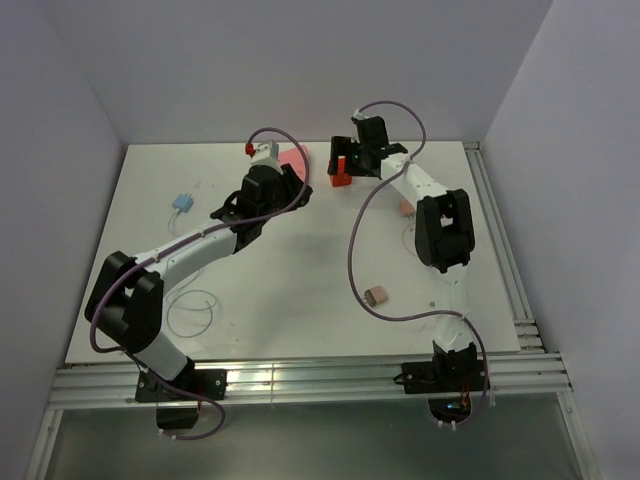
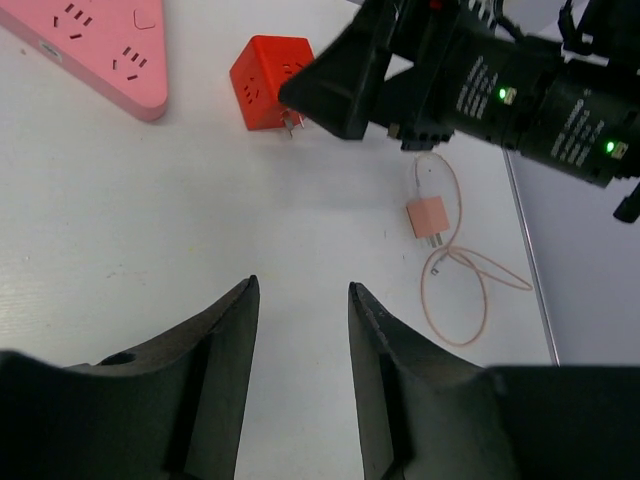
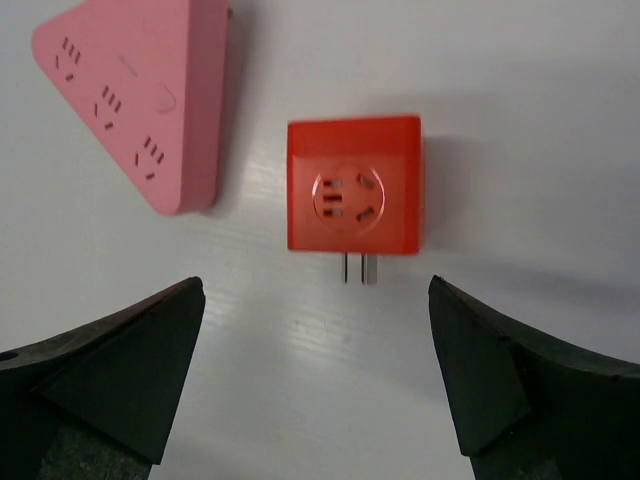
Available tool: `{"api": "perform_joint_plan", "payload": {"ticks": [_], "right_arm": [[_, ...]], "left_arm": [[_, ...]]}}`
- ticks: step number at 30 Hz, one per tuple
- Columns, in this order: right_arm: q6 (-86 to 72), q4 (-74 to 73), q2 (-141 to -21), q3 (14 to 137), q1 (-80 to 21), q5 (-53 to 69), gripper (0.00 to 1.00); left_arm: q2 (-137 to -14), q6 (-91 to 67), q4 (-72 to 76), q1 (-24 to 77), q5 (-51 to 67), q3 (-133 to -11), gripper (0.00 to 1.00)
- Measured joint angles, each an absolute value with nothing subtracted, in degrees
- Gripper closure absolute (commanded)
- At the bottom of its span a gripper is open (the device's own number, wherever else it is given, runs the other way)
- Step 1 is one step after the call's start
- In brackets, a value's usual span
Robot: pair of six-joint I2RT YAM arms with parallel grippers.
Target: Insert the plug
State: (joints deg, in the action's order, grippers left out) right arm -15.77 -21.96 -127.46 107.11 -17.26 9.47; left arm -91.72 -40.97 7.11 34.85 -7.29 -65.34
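Note:
A red cube plug adapter (image 3: 353, 185) lies on the white table with its metal prongs (image 3: 360, 268) pointing toward my right gripper (image 3: 315, 290). That gripper is wide open, empty, and just short of the cube. A pink triangular power strip (image 3: 135, 100) lies to the cube's left. In the top view the cube (image 1: 341, 176) sits beside the strip (image 1: 294, 159) at the far middle, under my right gripper (image 1: 347, 160). My left gripper (image 2: 302, 290) is open and empty over bare table. It sees the strip (image 2: 90, 45) and cube (image 2: 268, 82) ahead.
A small pink charger (image 2: 428, 216) with a thin looped cable lies right of the cube. A blue plug (image 1: 181, 203) lies at the left, a beige plug (image 1: 377, 295) near the right arm, and a white cable loop (image 1: 190, 312) near the left arm.

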Motion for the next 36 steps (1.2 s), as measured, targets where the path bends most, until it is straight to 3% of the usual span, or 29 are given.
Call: {"api": "perform_joint_plan", "payload": {"ticks": [7,17,21,24,25,30,31,32,33,34,35,36], "right_arm": [[-8.1,-25.8,-135.24,122.37,-19.64,1.87,0.0],[-4.1,-32.03,-144.07,132.75,-20.53,-3.46,0.01],[-4.29,-33.82,-145.73,134.26,-20.53,-3.68,0.08],[-4.73,-33.85,-146.8,135.11,-20.71,-4.05,0.19],[-4.8,-33.93,-147.06,135.11,-20.75,-4.25,0.29],[-5.39,-33.63,-147.48,135.09,-20.86,-4.93,0.56],[-5.43,-33.34,-147.48,134.87,-20.91,-4.97,0.74],[-5.45,-32.91,-147.41,134.56,-20.95,-5.06,0.84],[-5.43,-32.08,-147.22,133.95,-21.04,-5.19,0.93],[-5.43,-31.0,-146.78,132.86,-21.17,-5.45,1.0],[-5.45,-30.0,-145.99,131.31,-21.34,-5.61,1.0],[-5.48,-29.69,-145.36,130.28,-21.54,-5.72,1.0]], "left_arm": [[-91.57,-41.19,8.16,34.74,-5.63,-64.49,0.54],[-87.64,-41.78,10.98,34.63,-2.81,-60.31,0.53],[-85.49,-42.33,11.97,34.63,-2.15,-60.14,0.53],[-83.85,-42.7,12.91,34.63,-1.78,-59.7,0.51],[-83.09,-42.7,12.75,34.63,-1.8,-59.48,0.51],[-81.6,-43.7,10.11,34.35,-5.65,-59.48,0.5],[-81.6,-44.6,8.64,33.98,-7.01,-59.55,0.49],[-81.6,-45.52,7.07,33.56,-8.47,-59.64,0.45],[-81.6,-46.83,4.25,32.75,-10.76,-59.83,0.27],[-81.6,-47.68,2.02,31.94,-12.53,-60.07,0.18],[-81.65,-49.23,-0.95,30.83,-14.74,-60.47,0.08],[-81.71,-50.72,-3.6,29.89,-16.56,-60.95,0.03]]}}
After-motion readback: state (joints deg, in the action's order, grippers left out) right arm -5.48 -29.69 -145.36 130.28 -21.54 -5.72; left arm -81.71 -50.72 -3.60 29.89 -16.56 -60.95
